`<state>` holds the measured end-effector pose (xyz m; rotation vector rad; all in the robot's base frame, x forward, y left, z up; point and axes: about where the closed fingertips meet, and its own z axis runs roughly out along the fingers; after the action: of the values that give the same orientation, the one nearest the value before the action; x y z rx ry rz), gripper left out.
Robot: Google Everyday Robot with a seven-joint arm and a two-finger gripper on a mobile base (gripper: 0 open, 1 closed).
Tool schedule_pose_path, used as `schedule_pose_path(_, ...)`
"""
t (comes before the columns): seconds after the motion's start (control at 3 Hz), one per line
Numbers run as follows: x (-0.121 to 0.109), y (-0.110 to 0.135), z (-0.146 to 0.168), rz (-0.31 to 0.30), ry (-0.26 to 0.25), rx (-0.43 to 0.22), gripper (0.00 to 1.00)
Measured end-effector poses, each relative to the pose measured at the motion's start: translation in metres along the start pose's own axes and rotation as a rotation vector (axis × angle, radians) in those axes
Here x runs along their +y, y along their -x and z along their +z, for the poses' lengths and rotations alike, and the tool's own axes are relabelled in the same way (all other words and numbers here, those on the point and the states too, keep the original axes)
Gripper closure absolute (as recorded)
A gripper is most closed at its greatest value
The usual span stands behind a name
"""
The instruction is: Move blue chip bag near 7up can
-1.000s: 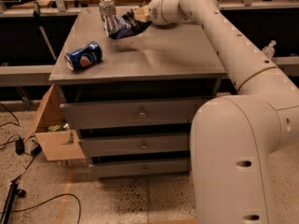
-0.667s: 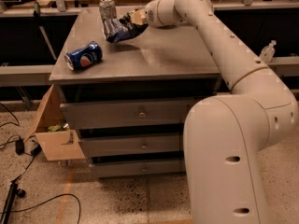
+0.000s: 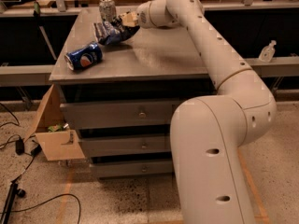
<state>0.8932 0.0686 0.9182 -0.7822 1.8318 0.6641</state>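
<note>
The blue chip bag (image 3: 110, 32), dark navy foil with white print, lies crumpled at the back left of the grey table top (image 3: 154, 55). The 7up can (image 3: 107, 8), silver with a metal top, stands upright just behind the bag, almost touching it. My gripper (image 3: 126, 25) reaches in from the right at the end of the white arm (image 3: 210, 45). It is opening at the bag's right edge, low over the table.
A blue Pepsi can (image 3: 84, 56) lies on its side near the table's front left edge, a short way in front of the bag. Drawers (image 3: 140, 113) sit below the top. An open cardboard box (image 3: 53, 134) and cables lie on the floor at left.
My gripper has carried the blue chip bag a little left and down, so it now sits right in front of the 7up can. Both cans have stayed put.
</note>
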Motion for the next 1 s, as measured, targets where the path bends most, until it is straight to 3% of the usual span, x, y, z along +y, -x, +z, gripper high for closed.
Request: schedule_pose_path(1.0,-0.010,-0.005,-0.008,0.031,-0.016,0.012,0.12)
